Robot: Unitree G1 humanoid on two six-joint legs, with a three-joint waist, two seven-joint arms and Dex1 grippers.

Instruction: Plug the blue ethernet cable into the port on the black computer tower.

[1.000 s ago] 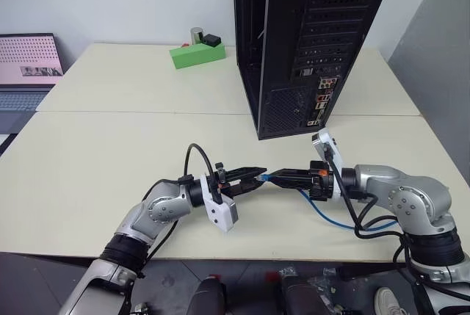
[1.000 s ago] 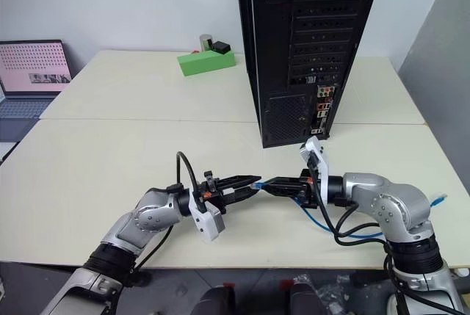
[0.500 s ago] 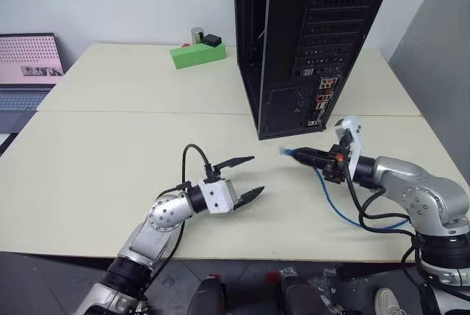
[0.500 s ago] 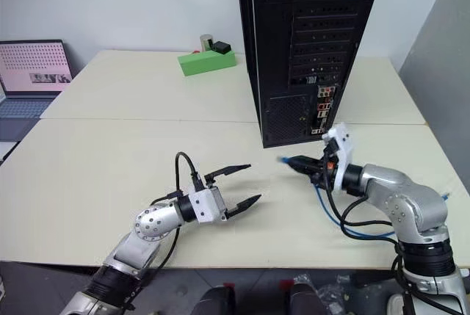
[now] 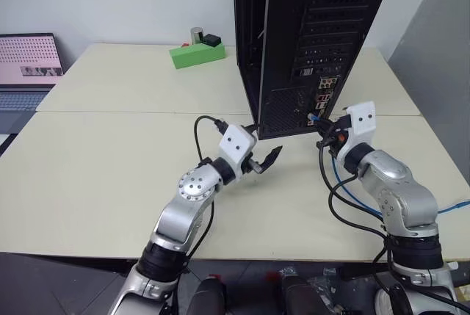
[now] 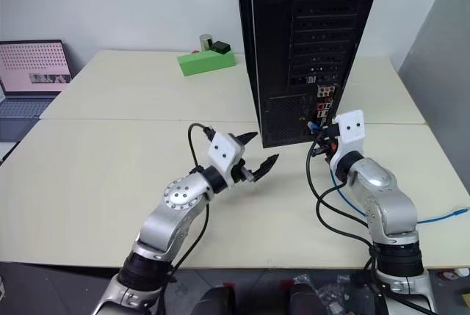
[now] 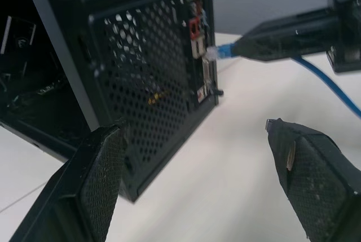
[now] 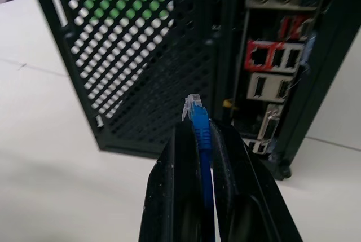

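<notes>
Right wrist view has the right gripper clamped on the cable, plug just short of the tower rear; left gripper hangs agape near its left; insertion is pending; next, line the plug with the port and push.

Bare tabletop open to the left, black computer tower blocking ahead, right gripper and blue ethernet cable crowding its rear ports.
</notes>
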